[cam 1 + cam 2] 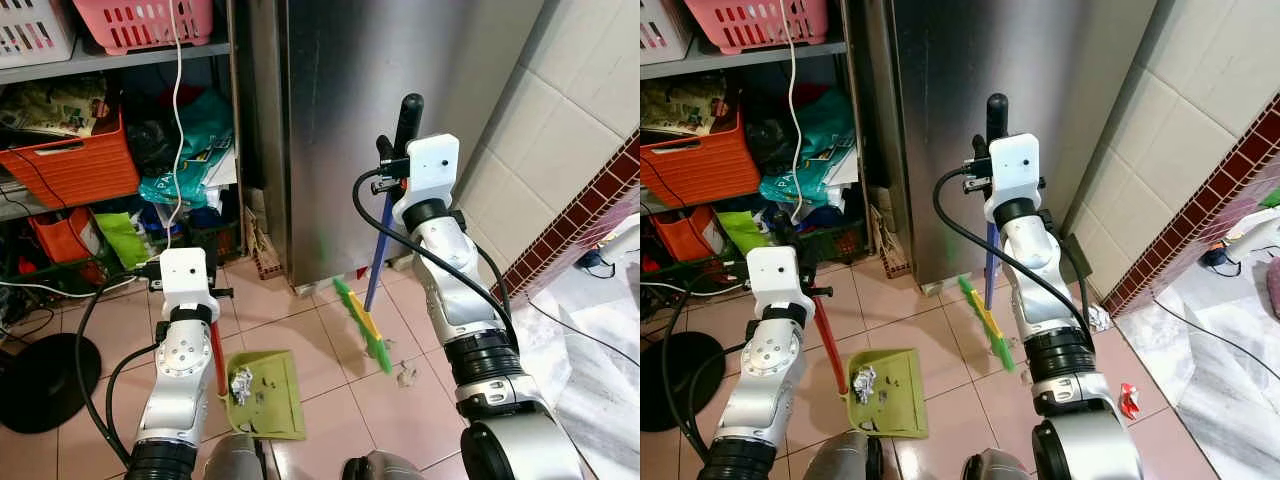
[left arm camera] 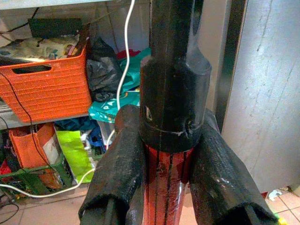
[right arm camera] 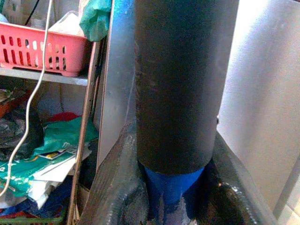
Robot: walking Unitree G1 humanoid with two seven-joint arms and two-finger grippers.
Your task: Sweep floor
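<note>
Where arm crosses, broom [image 1: 372, 262] shaft hides; debris [image 1: 407, 375] blurry.

1. I'm looking at a home's kitchen or utility corner: pinkish floor tiles [image 1: 300, 330] run under both claws.
2. Just beyond the right claw [image 1: 392, 165] stands a tall steel cabinet [image 1: 380, 90], fridge-like.
3. To that claw's right, a wall [image 1: 570, 110] of pale tiles with a dark red band.
4. Ahead of the left claw [image 1: 165, 272], a shelf [image 1: 110, 60] crammed with an orange crate [image 1: 75, 160], pink basket [image 1: 145, 20], bags [image 1: 190, 150] and loose cables [image 1: 178, 120].
</note>
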